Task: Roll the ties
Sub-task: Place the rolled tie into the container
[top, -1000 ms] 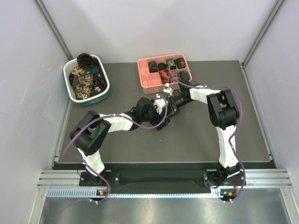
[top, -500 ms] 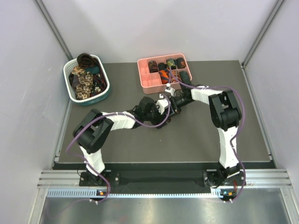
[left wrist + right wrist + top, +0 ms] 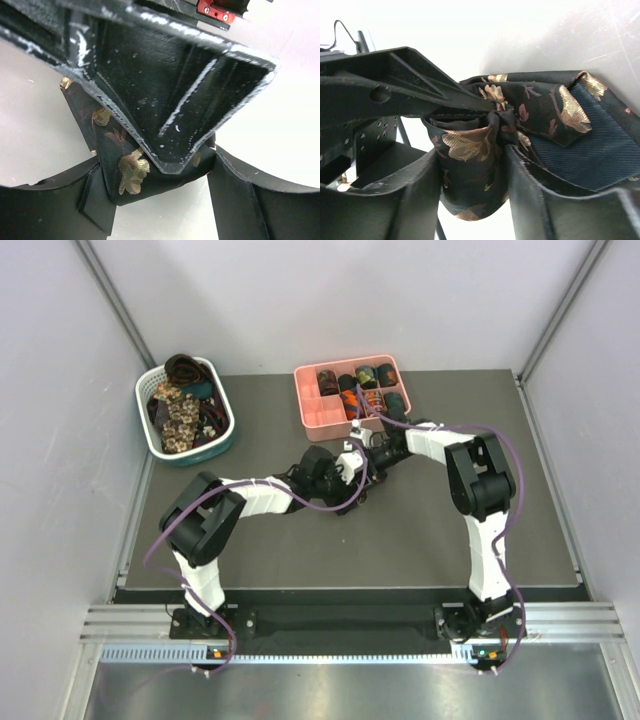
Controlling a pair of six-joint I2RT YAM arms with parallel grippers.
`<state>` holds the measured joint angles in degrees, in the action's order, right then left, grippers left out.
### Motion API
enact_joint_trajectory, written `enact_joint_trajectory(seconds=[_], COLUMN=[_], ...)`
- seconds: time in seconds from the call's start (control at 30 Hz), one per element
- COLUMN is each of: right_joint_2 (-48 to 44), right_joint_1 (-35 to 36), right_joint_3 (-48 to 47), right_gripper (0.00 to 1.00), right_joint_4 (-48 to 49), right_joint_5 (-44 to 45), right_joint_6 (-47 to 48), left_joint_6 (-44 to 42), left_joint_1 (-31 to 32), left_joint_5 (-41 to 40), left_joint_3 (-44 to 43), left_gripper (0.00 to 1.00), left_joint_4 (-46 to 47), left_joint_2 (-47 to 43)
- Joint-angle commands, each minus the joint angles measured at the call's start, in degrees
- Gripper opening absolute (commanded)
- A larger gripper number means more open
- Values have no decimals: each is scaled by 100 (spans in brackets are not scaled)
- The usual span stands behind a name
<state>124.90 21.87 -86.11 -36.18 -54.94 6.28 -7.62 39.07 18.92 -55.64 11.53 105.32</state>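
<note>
Both arms meet mid-table, just in front of the pink tray, working one tie. It is dark with beige flowers.

Left gripper: jaws closed on the tie. The fabric fills the gap and touches both fingers. It looks like the anchor, keeping the cloth from slipping.

Right gripper: jaws pinch the rolled part, and a small coil sits between its fingers. The loose tail with its blue lining lies off to one side, flat on the table. A finger of the left gripper pokes in against the core of the coil, probably as a spindle to wind round.

From above the tie is hidden under the two wrists.

Judgement: rolling is partly done. The core is formed and the tail is not yet wound. Risk: the coil springs open if either grip lets go.

Finished coils sit in the tray at the far edge, close by for drop-off. Loose ties wait in the basket at the far left corner.
</note>
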Motion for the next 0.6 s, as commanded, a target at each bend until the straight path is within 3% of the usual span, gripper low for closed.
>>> enact_joint_trajectory(seconds=[0.0,0.13,0.37,0.57], right_joint_2=[254,237,-62,-2], right_joint_1=[283,309,336,485], right_joint_3=[76,138,287,314], right_gripper=[47,46,63,60], right_joint_4=[-345,-354,-222,-389], right_joint_5=[1195,1292,537,1221], right_joint_6=[382,347,417,312], left_joint_6=[-38,15,-12,-12], left_joint_1=[22,13,13,13], left_joint_5=[-125,-99,-37,-81], left_joint_3=[-149,-123,-79,-70], left_gripper=[68,68,66,66], left_joint_4=[209,280,359,367], left_joint_2=[77,68,120,112])
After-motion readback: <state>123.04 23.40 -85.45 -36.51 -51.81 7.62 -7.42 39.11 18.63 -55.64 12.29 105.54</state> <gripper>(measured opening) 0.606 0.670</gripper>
